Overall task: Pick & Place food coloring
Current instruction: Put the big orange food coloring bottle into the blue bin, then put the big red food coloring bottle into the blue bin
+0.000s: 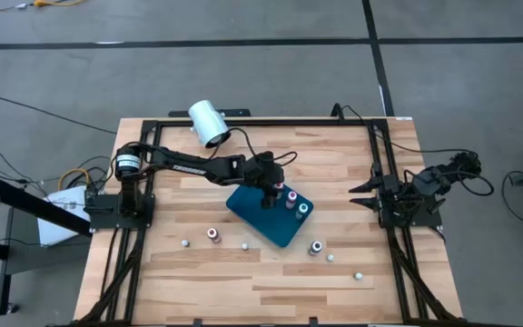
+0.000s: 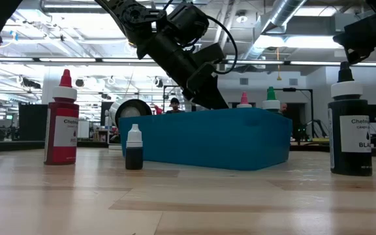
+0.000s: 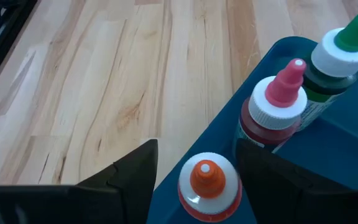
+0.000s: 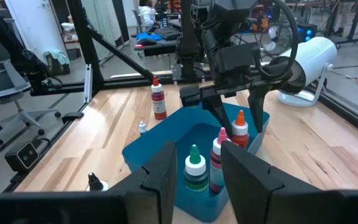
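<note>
Left gripper [image 4: 235, 102] over tray [image 1: 260, 223], fingers [image 3: 126, 180] open, straddling orange-tipped bottle [image 3: 207, 186] without touching it. Bottle upright inside tray near rim, just beside pink-tipped [image 3: 276, 109] and green-tipped [image 3: 339, 53] bottles. More bottles stand loose on desk [image 1: 216, 282] around tray: red [image 2: 61, 121], black [image 2: 351, 127], small dark one [image 2: 134, 149]. Right gripper [image 1: 363, 193] parked at desk's right edge, fingers part open, empty.

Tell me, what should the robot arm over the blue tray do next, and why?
Probably lift straight up. The left end effector stands open astride the orange-tipped bottle, which sits upright in the blue tray beside the pink-tipped and green-tipped bottles. It looks set down, so rising clear should avoid knocking it. More bottles wait on the table.
</note>
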Tool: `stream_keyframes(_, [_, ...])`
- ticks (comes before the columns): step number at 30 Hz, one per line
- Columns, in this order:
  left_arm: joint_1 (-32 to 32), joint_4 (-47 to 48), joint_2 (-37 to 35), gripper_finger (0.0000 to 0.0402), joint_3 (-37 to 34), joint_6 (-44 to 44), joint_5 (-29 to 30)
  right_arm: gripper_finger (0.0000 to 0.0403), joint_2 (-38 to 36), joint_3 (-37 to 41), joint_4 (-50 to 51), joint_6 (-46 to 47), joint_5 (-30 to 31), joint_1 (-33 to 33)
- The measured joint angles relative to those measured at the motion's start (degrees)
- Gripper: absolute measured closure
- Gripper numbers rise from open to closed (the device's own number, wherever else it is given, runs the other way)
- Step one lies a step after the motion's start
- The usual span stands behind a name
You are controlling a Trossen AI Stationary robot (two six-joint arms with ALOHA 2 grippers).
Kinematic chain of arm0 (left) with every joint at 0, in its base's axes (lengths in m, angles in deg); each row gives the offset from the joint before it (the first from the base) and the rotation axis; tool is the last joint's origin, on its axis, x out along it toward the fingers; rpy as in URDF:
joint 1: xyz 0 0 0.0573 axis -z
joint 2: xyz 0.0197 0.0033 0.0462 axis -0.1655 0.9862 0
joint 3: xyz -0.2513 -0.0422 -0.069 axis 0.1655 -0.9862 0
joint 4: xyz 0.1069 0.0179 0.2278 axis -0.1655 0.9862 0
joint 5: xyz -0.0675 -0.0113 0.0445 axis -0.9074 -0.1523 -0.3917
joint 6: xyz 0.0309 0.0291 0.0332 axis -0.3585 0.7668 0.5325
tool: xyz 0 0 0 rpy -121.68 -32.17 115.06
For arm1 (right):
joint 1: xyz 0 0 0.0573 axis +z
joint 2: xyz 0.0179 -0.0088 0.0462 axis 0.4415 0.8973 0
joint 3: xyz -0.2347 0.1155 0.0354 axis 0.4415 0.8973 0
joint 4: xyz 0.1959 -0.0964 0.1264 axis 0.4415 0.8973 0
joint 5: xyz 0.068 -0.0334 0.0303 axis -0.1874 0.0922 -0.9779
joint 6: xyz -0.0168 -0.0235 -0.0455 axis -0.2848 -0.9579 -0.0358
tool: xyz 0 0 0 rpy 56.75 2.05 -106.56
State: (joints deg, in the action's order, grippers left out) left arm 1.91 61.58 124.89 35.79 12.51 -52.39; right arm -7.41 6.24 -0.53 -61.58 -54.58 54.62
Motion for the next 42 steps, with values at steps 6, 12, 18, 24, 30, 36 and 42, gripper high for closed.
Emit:
stream_keyframes(6, [0.3, 1.2, -3.0, 0.0191, 0.0, -0.7, -0.4, 0.0289, 0.0, 0.0, -0.1, 0.0, 0.0, 0.0])
stream_keyframes(12, [0.3, 4.6, -8.9, 0.0191, 0.0, -3.3, -0.2, 0.0289, 0.0, 0.0, -0.2, 0.0, 0.0, 0.1])
stream_keyframes(18, [1.2, 10.9, -15.2, 0.0191, 0.0, -4.1, 0.0, 0.0289, 0.0, 0.0, -0.1, 0.0, 0.0, 0.1])
stream_keyframes(24, [3.3, 19.0, -21.2, 0.0191, 0.1, -6.4, 0.0, 0.0289, 0.0, 0.0, -0.1, 0.0, 0.0, 0.1])
stream_keyframes(30, [7.0, 27.0, -24.7, 0.0191, 0.1, -9.7, 1.7, 0.0289, 0.0, 0.0, 0.0, 0.0, 0.0, 0.1])
stream_keyframes(36, [11.2, 38.0, -26.4, 0.0191, 0.1, -15.6, 6.6, 0.0289, 0.0, 0.0, -0.2, 0.5, 0.0, 0.1])
stream_keyframes(42, [15.9, 45.7, -26.9, 0.0191, 0.1, -23.4, 13.2, 0.0289, 0.0, 0.0, -0.9, 0.6, 0.0, 0.1])
